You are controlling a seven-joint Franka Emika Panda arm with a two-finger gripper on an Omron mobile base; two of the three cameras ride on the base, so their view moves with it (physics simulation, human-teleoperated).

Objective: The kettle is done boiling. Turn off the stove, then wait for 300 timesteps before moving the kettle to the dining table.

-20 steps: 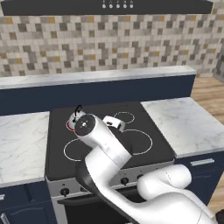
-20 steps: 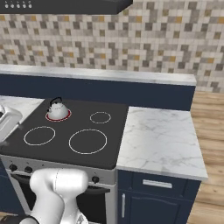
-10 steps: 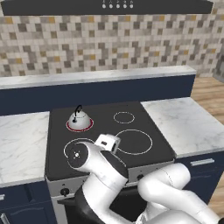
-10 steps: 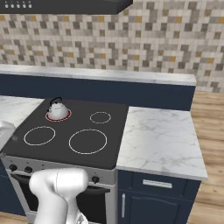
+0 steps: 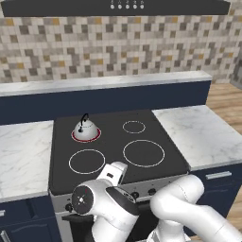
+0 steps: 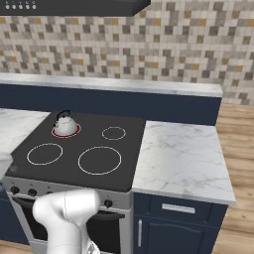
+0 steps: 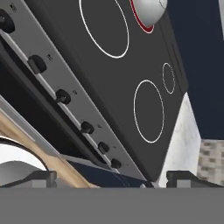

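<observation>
Starting on the left in the left base view, a stretch of marble counter (image 5: 21, 151) is seen just beside the stove (image 5: 118, 142). The kettle (image 5: 85, 128) is parked upright on the back-left burner, and that ring is lit up red around its base while the other three rings are plain white. Right in front of the cooktop's front edge, the white arm is folded down low, so the knob row is partly covered there.

From the right base view the same layout is found: kettle (image 6: 65, 124) on the far-left red ring, stove (image 6: 79, 149) in the middle, then another marble counter (image 6: 183, 158) touching the stove's right side, with navy cabinets under it and wood floor (image 6: 243, 149) further right.

In the hand view everything is rolled sideways. The black knobs (image 7: 62, 96) are lined up along the steel front panel, the kettle (image 7: 148, 11) is clipped by the top edge, and the gripper (image 7: 112, 178) is seen with its two dark tips spread wide apart, nothing caught between them, well short of the knobs.
</observation>
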